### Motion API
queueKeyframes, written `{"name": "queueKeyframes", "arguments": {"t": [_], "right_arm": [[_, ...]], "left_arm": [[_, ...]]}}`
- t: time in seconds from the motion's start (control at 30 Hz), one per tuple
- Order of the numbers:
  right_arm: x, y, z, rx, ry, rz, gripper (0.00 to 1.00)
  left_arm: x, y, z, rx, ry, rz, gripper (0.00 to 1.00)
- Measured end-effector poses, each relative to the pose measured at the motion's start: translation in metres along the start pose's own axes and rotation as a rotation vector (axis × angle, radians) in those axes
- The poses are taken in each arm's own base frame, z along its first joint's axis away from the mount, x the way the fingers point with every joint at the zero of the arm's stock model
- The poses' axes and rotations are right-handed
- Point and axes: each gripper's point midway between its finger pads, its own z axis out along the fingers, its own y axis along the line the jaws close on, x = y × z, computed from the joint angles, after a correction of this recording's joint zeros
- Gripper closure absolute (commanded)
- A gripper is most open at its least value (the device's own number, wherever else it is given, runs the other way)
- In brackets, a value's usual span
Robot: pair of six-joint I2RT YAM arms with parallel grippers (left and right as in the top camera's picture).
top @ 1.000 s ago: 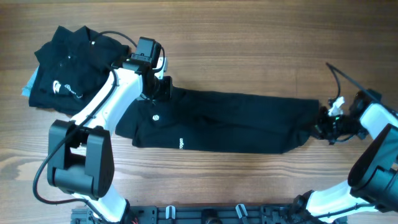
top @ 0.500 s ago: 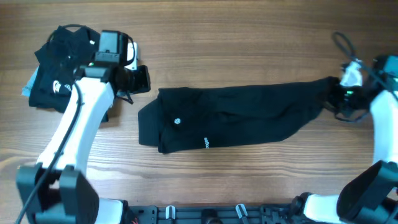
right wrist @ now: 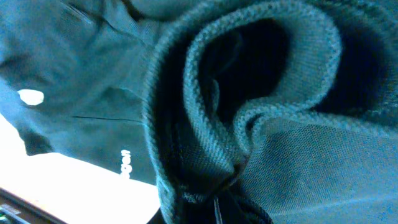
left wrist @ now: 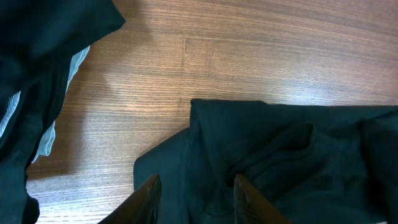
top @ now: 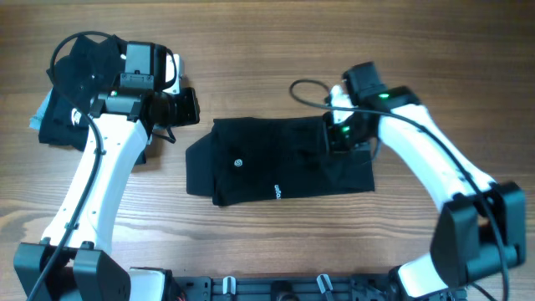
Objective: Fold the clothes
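Right hand (top: pixel 338 138) pinches a ribbed knit fold of the soft black shirt (top: pixel 259 167), a rumpled rectangle stretching leftward from it, long axis left-right on the wood-grain counter (top: pixel 276 50). Left hand (top: pixel 194 107), spread and empty, hovers beyond its far corner.

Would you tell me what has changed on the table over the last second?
The left gripper let go of the shirt at its left end and drew back off it, open. The right gripper, shut on the other end, carried it leftward over the shirt, folding only that end over. The second shirt at the far left stayed put.
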Motion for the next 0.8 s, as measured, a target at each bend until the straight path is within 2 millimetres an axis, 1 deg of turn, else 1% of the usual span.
{"name": "queueKeyframes", "arguments": {"t": [0.07,0.1,0.17,0.27,0.33,0.37,0.4,0.43,0.47,0.53,0.6,0.63,0.7,0.73,0.77,0.8], "right_arm": [[0.003,0.000,0.011,0.017,0.031,0.003,0.69],[0.004,0.000,0.016,0.024,0.042,0.007,0.62],[0.003,0.004,0.019,0.015,0.043,-0.021,0.57],[0.002,0.013,0.020,-0.017,0.038,-0.056,0.55],[0.001,0.015,0.018,-0.022,0.028,-0.067,0.55],[-0.001,0.015,0.015,-0.024,0.015,-0.068,0.63],[-0.003,0.015,0.008,-0.024,-0.007,-0.067,0.78],[-0.005,0.013,0.003,-0.019,-0.025,-0.058,0.87],[-0.008,0.002,-0.008,0.015,-0.055,-0.014,0.93],[-0.010,-0.016,-0.015,0.064,-0.072,0.044,0.87],[-0.009,-0.031,-0.012,0.105,-0.070,0.079,0.87],[-0.007,-0.034,-0.007,0.114,-0.061,0.083,0.87],[-0.003,-0.038,0.017,0.111,-0.039,0.072,0.88],[0.007,-0.037,0.032,0.095,0.006,0.059,0.88],[0.016,-0.030,0.041,0.064,0.051,0.032,0.88],[0.037,-0.009,0.046,-0.028,0.136,-0.049,0.88]], "left_arm": [[0.002,0.000,0.000,-0.002,0.007,-0.001,0.62],[0.002,0.001,0.000,-0.002,0.008,-0.001,0.62],[0.002,0.001,0.000,-0.003,0.009,-0.001,0.61],[0.003,0.001,0.000,-0.003,0.011,-0.002,0.58],[0.003,0.001,0.000,-0.003,0.012,-0.002,0.58],[0.004,0.001,0.000,-0.004,0.016,-0.002,0.58],[0.007,0.002,0.000,-0.007,0.027,-0.004,0.58],[0.009,0.002,0.000,-0.010,0.037,-0.005,0.59],[0.014,0.003,0.000,-0.014,0.055,-0.008,0.60],[0.020,0.005,-0.001,-0.020,0.081,-0.012,0.62],[0.028,0.007,-0.002,-0.028,0.113,-0.017,0.62],[0.028,0.007,-0.002,-0.029,0.115,-0.017,0.62],[0.028,0.007,-0.002,-0.029,0.115,-0.017,0.62],[0.028,0.007,-0.002,-0.029,0.115,-0.017,0.63],[0.028,0.007,-0.002,-0.029,0.115,-0.017,0.63],[0.028,0.007,-0.002,-0.029,0.115,-0.017,0.63]]}}
